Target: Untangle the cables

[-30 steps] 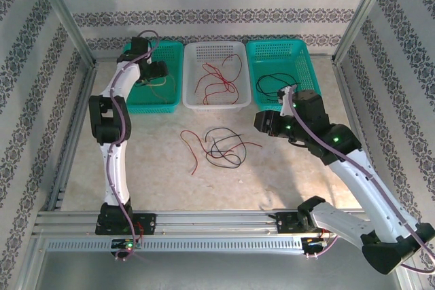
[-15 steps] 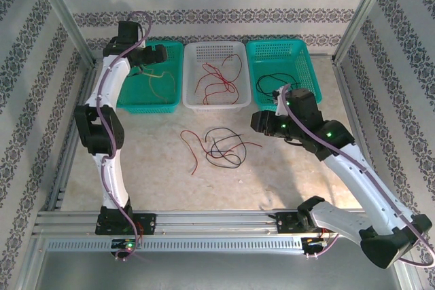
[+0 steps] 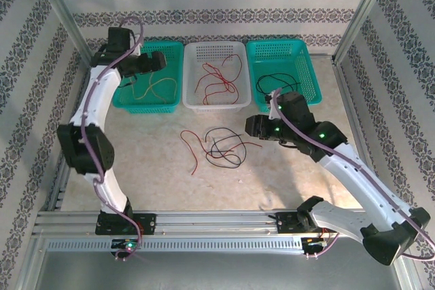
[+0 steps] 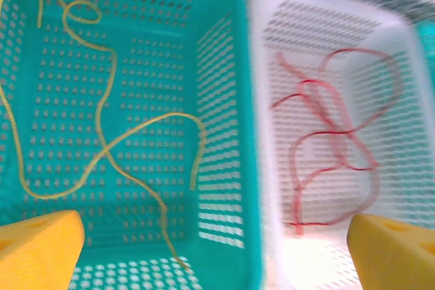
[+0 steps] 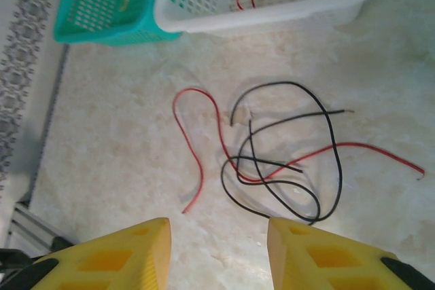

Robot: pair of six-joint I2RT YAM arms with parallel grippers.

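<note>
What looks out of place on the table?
Red cable and black cables lie crossed in a loose tangle on the table, in front of the white basket, while the other cables lie in baskets, one colour each. No damage or spill visible.

Beneath the right end effector (image 5: 216,249) you see a pale, marble-patterned surface (image 5: 102,140) with a smooth, low-sheen finish. Its fingers (image 5: 115,256) look like matt yellow plastic. The cables (image 5: 272,165) ahead of it have smooth, slightly glossy sheaths. Below the left end effector (image 4: 217,256), the teal basket (image 4: 228,66) and the white basket (image 4: 268,100) are perforated moulded plastic, semi-gloss.
</note>
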